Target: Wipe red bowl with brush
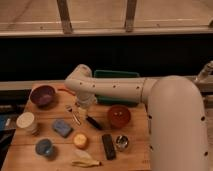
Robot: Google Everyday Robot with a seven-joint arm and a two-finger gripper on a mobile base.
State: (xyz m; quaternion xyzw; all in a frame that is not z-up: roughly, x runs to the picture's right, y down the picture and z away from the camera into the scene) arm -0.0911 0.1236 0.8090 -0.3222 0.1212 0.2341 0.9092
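Near the front of the wooden counter (pixel 55 162) lay a flat black block (pixel 108 146) beside a small metal cup (pixel 121 143). Just behind them, the brush (pixel 93 122) lay on the counter left of the red bowl (pixel 119 116), slightly apart from it. The end effector (pixel 85 104) hung just above the brush's far end, fingers apart and holding nothing, with a green bin (pixel 120 75) behind it

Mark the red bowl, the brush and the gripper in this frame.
red bowl (pixel 119 115): camera view, middle of its hollow.
brush (pixel 94 123): camera view, black handle.
gripper (pixel 82 106): camera view, arm's tip, just above the brush.
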